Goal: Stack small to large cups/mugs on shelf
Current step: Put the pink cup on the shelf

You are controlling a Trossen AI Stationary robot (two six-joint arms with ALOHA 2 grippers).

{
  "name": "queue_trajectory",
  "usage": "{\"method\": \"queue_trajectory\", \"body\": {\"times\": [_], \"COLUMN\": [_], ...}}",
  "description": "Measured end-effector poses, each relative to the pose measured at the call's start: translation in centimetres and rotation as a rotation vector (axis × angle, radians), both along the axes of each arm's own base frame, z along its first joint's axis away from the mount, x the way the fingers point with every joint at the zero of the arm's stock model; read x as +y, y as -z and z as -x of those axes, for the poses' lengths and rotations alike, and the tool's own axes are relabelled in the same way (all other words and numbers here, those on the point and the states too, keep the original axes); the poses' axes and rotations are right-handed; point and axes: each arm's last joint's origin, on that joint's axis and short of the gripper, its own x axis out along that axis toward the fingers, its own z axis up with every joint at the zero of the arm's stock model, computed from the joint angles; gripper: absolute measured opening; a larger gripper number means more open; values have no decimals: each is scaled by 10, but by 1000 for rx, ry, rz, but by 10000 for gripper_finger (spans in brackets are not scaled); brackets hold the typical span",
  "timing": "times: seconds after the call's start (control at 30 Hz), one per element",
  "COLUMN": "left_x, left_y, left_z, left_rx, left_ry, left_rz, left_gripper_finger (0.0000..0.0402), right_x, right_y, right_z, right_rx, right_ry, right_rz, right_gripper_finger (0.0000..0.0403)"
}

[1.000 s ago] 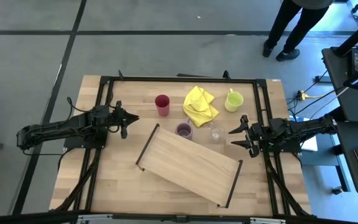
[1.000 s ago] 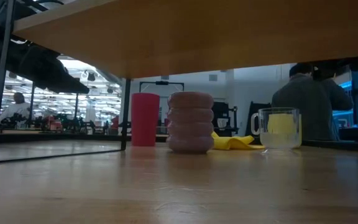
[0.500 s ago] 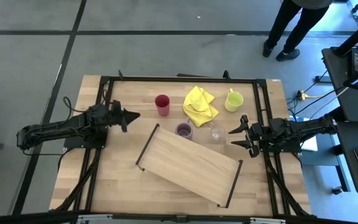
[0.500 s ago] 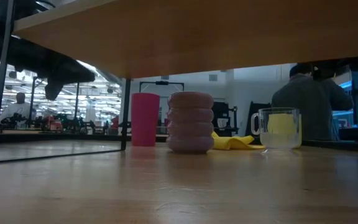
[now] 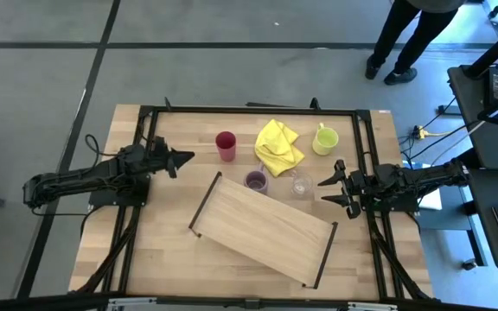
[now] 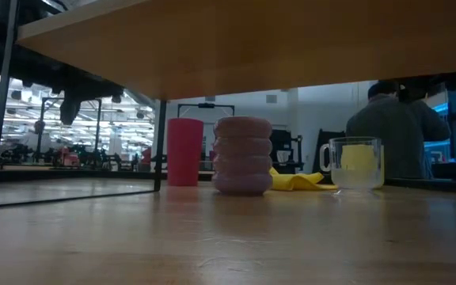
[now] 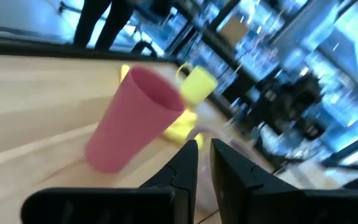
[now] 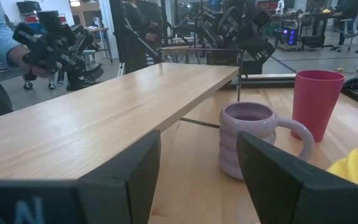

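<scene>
From above, the left gripper [image 5: 180, 157], nearly closed and holding nothing, is pointing at the upright red cup [image 5: 226, 144] just beyond it, while its wrist view is showing the red cup [image 7: 133, 118] ahead; the right gripper [image 5: 328, 189], partly open and empty, is waiting beside the glass tumbler [image 5: 302, 184].
</scene>
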Motion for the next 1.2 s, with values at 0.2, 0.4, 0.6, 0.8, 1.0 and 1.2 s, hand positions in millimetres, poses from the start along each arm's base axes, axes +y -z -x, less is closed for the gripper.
{"method": "queue_trajectory", "body": {"times": [0.2, 0.4, 0.6, 0.8, 1.0, 1.2], "left_x": [2, -3, 2, 32, 88, 123], "left_y": [-25, -68, -148, -169, -169, -157], "left_z": [1, 4, -11, -64, -108, -134], "left_rx": [-251, -332, 44, 568, 812, 1018], "left_ry": [-69, 70, 80, 186, 195, 251], "left_rz": [-85, -112, -388, -470, -325, -273], "left_gripper_finger": [39, 39, 39, 39, 39, 43], "right_x": [0, 0, 0, 0, 0, 0], "right_y": [0, 0, 0, 0, 0, 0], "right_z": [0, 0, 0, 0, 0, 0], "right_rx": [0, 0, 0, 0, 0, 0], "right_ry": [0, 0, 0, 0, 0, -1], "right_rz": [0, 0, 0, 0, 0, 0], "right_gripper_finger": [212, 212, 212, 212, 212, 212]}}
